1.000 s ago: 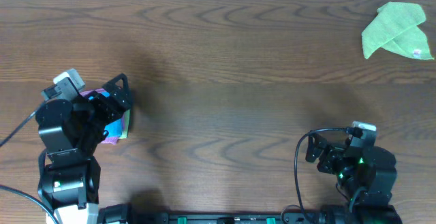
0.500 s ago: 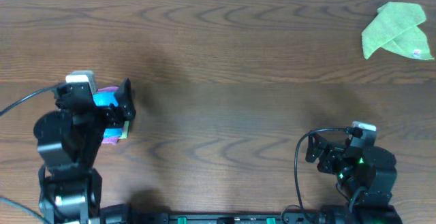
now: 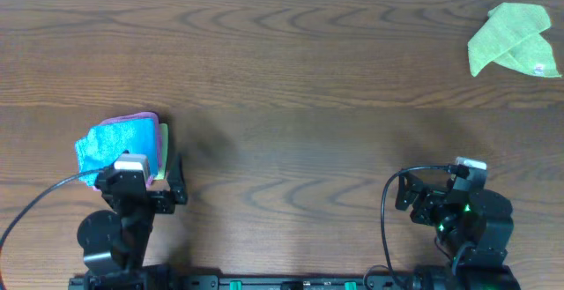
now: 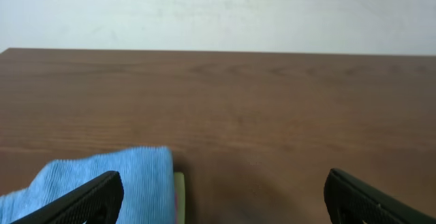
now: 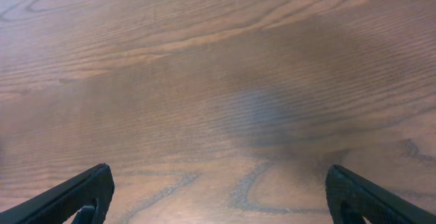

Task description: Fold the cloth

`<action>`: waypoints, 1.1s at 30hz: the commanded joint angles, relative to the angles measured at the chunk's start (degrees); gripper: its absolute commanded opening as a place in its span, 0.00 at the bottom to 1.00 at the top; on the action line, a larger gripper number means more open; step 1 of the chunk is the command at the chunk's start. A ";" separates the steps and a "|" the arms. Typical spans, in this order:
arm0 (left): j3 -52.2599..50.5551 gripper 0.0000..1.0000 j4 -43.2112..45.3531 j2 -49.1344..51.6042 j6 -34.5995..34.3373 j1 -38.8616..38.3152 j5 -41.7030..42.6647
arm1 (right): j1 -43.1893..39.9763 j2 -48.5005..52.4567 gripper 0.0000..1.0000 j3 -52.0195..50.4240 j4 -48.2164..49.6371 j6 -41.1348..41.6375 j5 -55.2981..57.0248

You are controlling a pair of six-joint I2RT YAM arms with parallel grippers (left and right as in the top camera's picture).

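Near left: cloth [image 3: 119, 140], perhaps atop other cloths; far right corner: second cloth [image 3: 514, 39].

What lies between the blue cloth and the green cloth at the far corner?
Nothing: in the overhead view, only bare table stretches between the blue cloth and the green cloth.

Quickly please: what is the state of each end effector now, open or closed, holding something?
Left end effector: open, holding nothing.
Right end effector: open, holding nothing.
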 commanded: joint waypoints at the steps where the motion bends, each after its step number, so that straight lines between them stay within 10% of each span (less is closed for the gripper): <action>1: -0.50 0.95 -2.71 -2.64 3.93 -0.48 -0.04 | -0.50 -0.31 0.99 0.04 -0.02 0.72 0.39; 20: -2.47 0.95 -19.74 -10.05 5.25 -4.02 0.35 | -0.50 -0.31 0.99 0.04 -0.02 0.72 0.39; 33: -10.62 0.95 -18.18 -10.05 -7.80 -6.16 -3.61 | -0.50 -0.31 0.99 0.07 -0.02 0.72 0.39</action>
